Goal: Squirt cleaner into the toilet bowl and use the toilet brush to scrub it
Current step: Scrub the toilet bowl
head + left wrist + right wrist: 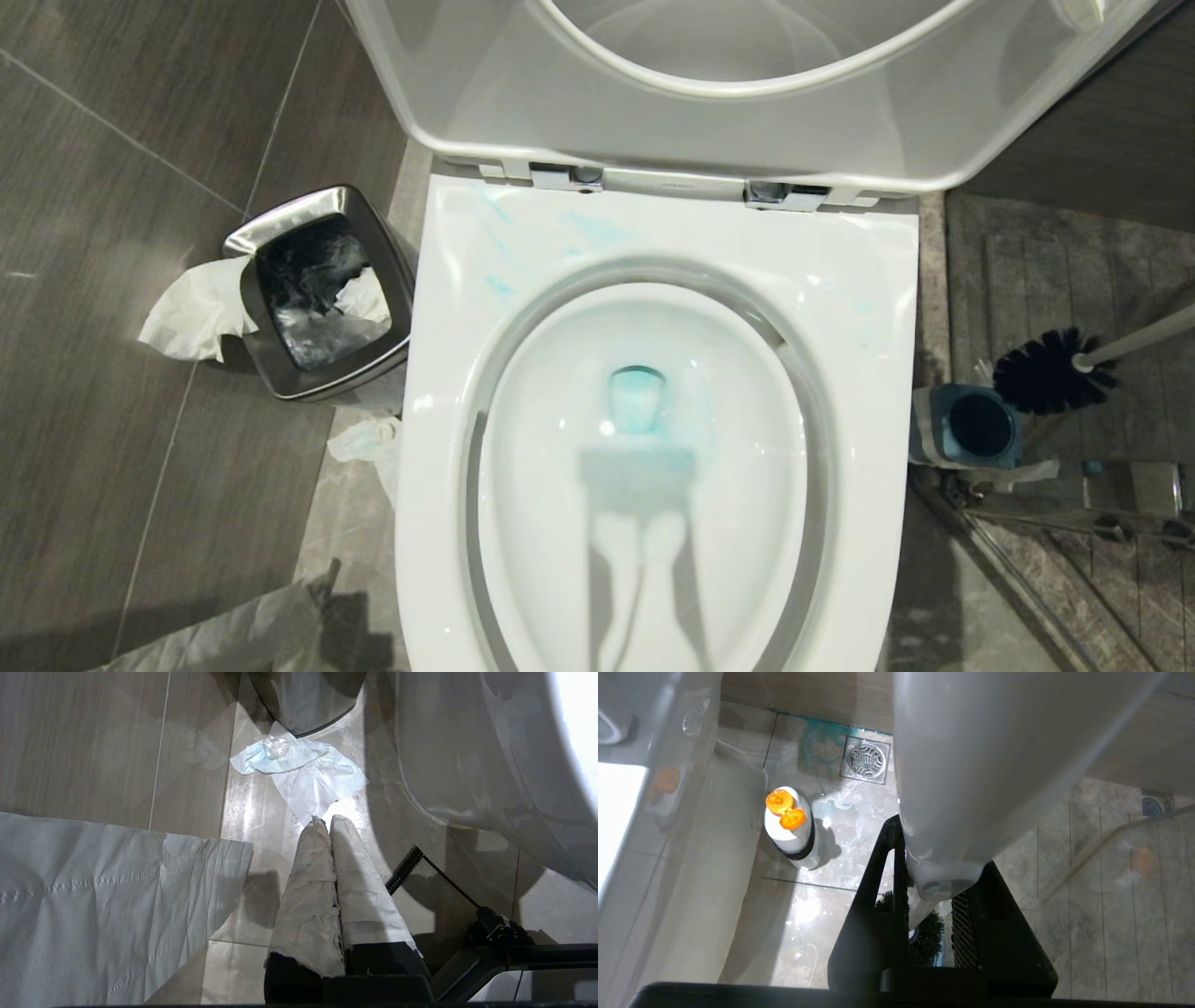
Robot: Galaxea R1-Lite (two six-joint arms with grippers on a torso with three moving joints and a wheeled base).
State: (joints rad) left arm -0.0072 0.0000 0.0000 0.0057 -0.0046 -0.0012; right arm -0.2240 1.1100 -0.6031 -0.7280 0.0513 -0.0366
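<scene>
The white toilet bowl [448, 392] fills the head view, with its seat and lid [653, 121] raised. Teal cleaner smears [588, 229] streak the back rim, and tinted water [638, 401] sits at the drain. To the right of the bowl the toilet brush hangs just above its blue holder [971, 425], dark bristle head [1046, 371] down and white handle [1144, 338] running out of view. My right gripper [941, 858] is shut on that handle [971, 765], with the bristles [927, 938] below its fingers. My left gripper [327, 820], its fingers wrapped in white, is shut and empty over the floor by the bowl's side.
A steel waste bin [322, 285] with tissue [191, 317] hanging over it stands left of the bowl. More tissue [299, 770] lies on the floor, and a paper sheet [93, 896] hangs by the wall. A white bottle with an orange cap [791, 828] stands near a floor drain [865, 759]. Glass partition fittings [1074, 504] lie right.
</scene>
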